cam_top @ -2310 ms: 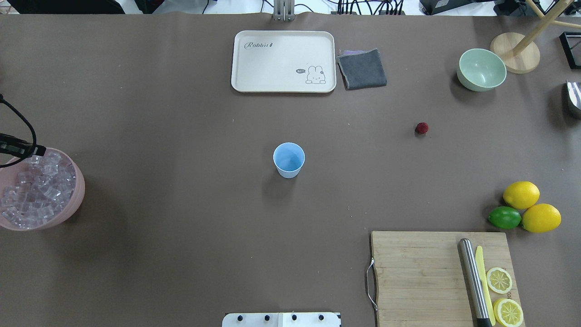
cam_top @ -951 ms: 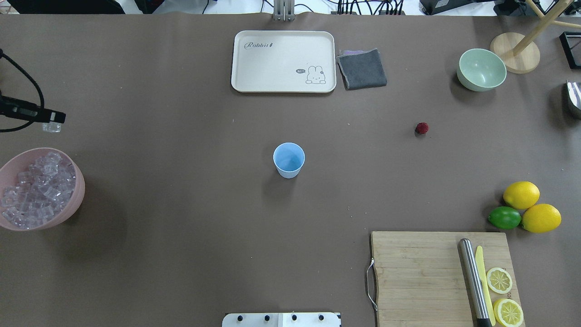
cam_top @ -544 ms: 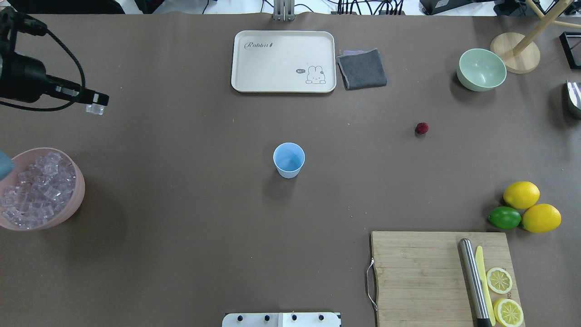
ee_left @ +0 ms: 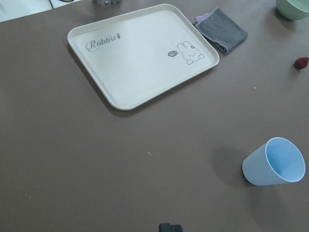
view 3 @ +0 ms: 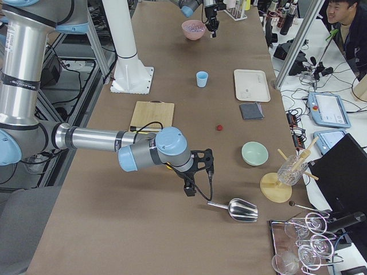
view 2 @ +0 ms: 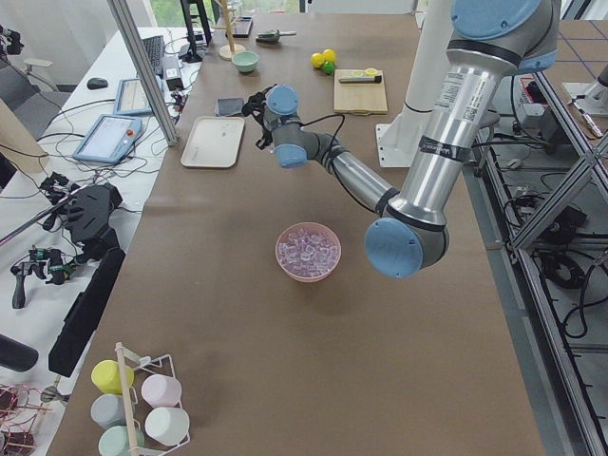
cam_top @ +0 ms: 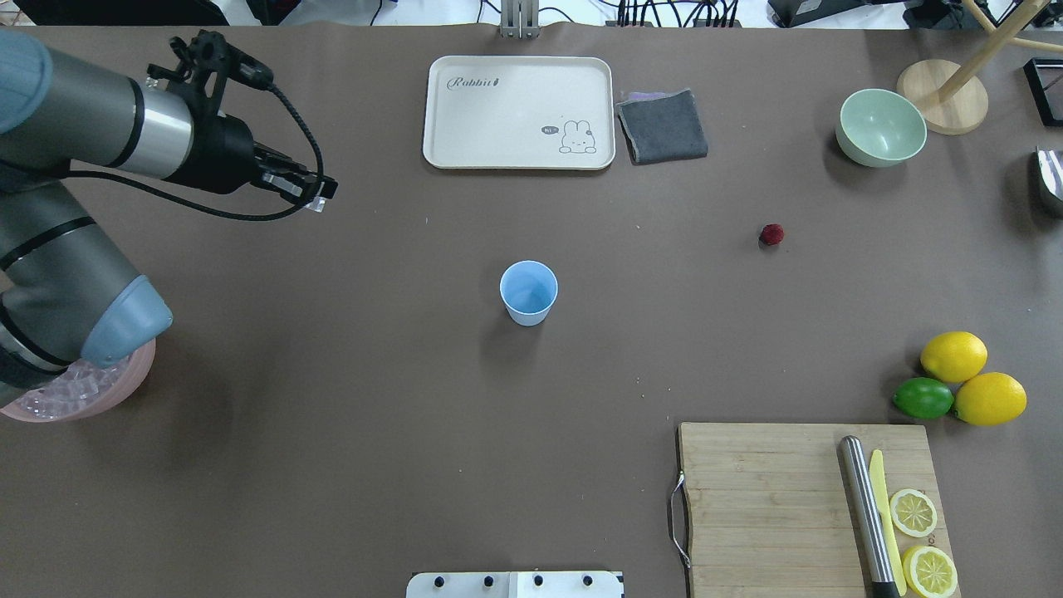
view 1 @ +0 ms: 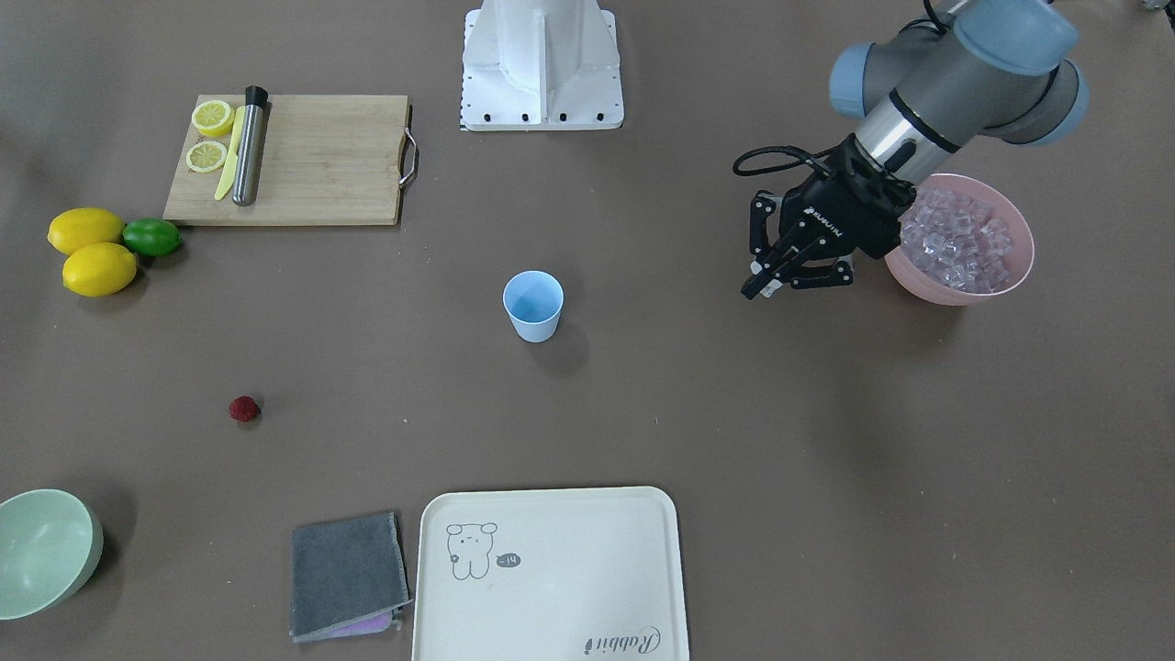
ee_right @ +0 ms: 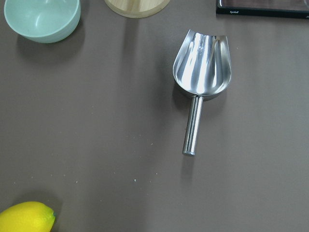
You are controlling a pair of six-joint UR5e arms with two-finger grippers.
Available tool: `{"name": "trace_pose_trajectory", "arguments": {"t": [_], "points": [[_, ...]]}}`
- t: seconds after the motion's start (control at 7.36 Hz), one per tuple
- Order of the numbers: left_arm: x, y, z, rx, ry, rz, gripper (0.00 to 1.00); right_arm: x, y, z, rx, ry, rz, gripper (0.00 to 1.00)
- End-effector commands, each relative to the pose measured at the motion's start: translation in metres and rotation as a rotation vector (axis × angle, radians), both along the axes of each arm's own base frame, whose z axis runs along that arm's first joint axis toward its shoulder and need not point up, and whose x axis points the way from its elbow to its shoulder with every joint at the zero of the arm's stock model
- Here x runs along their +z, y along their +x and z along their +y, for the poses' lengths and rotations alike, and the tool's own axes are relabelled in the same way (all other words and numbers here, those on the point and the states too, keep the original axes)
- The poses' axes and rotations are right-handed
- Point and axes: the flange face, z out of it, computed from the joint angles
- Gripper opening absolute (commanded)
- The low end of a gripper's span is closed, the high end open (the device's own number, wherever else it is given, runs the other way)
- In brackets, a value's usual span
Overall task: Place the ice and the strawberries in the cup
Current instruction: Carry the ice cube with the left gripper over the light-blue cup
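The light-blue cup stands upright mid-table, seen too in the front view and the left wrist view. My left gripper hangs above the table left of the cup, well short of it, shut on one clear ice cube. More ice fills the pink bowl behind that arm. The dark-red strawberry lies alone to the cup's right. My right gripper shows only in the exterior right view, and it is open.
A cream tray, a grey cloth and a pale green bowl sit at the far side. Two lemons and a lime lie beside the cutting board. Below my right wrist lies a metal scoop.
My left arm has risen from the pink bowl and swung right towards mid-table, carrying the ice cube. Cup and strawberry have not moved.
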Motion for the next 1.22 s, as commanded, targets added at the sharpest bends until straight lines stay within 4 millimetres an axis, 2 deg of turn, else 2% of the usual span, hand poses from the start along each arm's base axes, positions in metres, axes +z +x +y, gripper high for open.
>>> {"name": "trace_pose_trajectory", "arguments": {"t": [0.0,0.14,0.27,0.41,0.54,0.68,0.82,0.95,1.09], "points": [[-0.034,0.029,0.0,-0.012,0.018,-0.002,0.0,0.001,0.0,0.003,0.0,0.009,0.0,1.0],[-0.044,0.044,0.007,-0.004,0.027,0.005,0.0,0.002,0.0,0.004,0.0,0.007,0.0,1.0],[-0.052,0.049,0.006,0.001,0.035,0.013,0.0,0.002,0.0,0.004,0.001,0.005,-0.002,1.0],[-0.061,0.059,0.012,0.005,-0.01,0.042,0.0,0.003,-0.001,0.006,-0.001,0.002,-0.006,1.0],[-0.081,0.072,0.022,0.019,-0.031,0.076,0.0,0.005,-0.001,0.007,-0.001,-0.003,-0.008,1.0],[-0.096,0.089,0.034,-0.003,-0.025,0.095,0.0,0.006,-0.001,0.007,-0.002,-0.003,-0.006,1.0],[-0.115,0.119,0.054,-0.03,-0.035,0.119,0.0,0.008,-0.001,0.007,-0.002,-0.008,-0.008,1.0],[-0.124,0.133,0.065,-0.049,-0.035,0.134,0.0,0.009,-0.001,0.007,-0.002,-0.011,-0.008,1.0],[-0.133,0.144,0.06,-0.076,-0.035,0.138,0.0,0.011,-0.001,0.008,-0.006,-0.013,-0.006,1.0]]}}
